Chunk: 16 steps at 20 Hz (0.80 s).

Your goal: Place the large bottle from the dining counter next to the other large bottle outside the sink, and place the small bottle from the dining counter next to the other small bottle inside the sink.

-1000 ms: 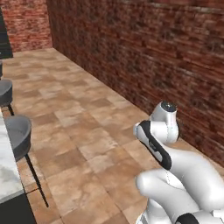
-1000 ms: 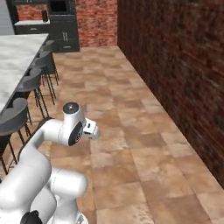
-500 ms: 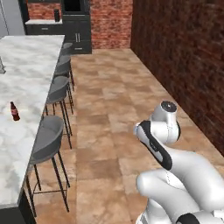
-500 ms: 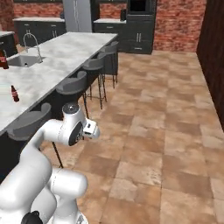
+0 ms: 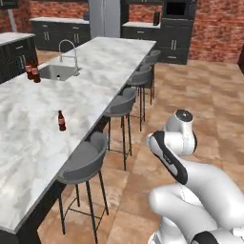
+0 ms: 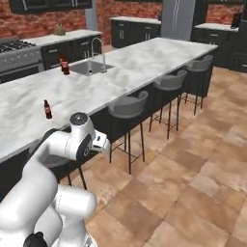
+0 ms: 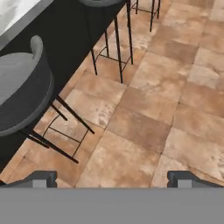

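The dining counter [image 5: 95, 81] [image 6: 144, 62] runs away to my left, with the sink [image 5: 56, 72] [image 6: 89, 67] and its chrome tap [image 5: 69, 47] set into it. The small bottle [image 5: 61, 120] [image 6: 47, 109], dark with a red label, stands alone on the marble. Two taller dark bottles [image 5: 32, 71] [image 6: 63, 66] stand side by side on the counter just outside the sink. My gripper [image 7: 113, 178] is open and holds nothing. It points down at the tiled floor beside a grey stool [image 7: 22, 94], well short of the counter top.
A row of grey bar stools [image 5: 86, 162] [image 6: 126, 107] lines the near side of the counter. Black cabinets and a fridge [image 5: 105, 19] stand at the back, a stove [image 6: 17, 53] behind the island. Open tiled floor [image 6: 193, 159] lies to the right.
The whole picture has swung from a brick wall and floor round to the counter, so the base has turned. The arm's pose and the open gripper look the same.
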Available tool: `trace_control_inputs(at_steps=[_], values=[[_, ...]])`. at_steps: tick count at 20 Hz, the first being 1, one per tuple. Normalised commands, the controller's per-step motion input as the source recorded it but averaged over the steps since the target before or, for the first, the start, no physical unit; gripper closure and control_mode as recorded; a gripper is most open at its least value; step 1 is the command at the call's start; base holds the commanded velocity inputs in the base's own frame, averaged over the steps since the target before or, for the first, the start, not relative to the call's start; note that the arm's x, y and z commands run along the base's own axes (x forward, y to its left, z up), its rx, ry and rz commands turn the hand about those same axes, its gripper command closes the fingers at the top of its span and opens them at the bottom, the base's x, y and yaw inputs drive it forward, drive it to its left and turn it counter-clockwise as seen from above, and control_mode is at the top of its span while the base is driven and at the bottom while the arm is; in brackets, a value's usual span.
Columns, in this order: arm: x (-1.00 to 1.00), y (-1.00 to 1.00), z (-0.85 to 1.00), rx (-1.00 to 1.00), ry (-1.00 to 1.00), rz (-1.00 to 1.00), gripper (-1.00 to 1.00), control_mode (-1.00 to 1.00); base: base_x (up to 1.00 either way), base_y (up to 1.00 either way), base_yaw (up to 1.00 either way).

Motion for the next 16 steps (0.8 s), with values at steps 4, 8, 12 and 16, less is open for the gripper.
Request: trace_control_inputs(at_steps=[4,8,12,16], values=[[0.0,0.0,0.0,0.0,0.0,0.0,-1.0,1.0,0.23,-0.59,0.71],[0.0,0.0,0.0,0.0,0.0,0.0,-1.0,1.0,0.14,-0.62,0.72],[0.0,0.0,0.0,0.0,0.0,0.0,-1.0,1.0,0.12,-0.57,0.69],[0.0,0.0,0.0,0.0,0.0,0.0,-1.0,1.0,0.09,-0.52,0.66]])
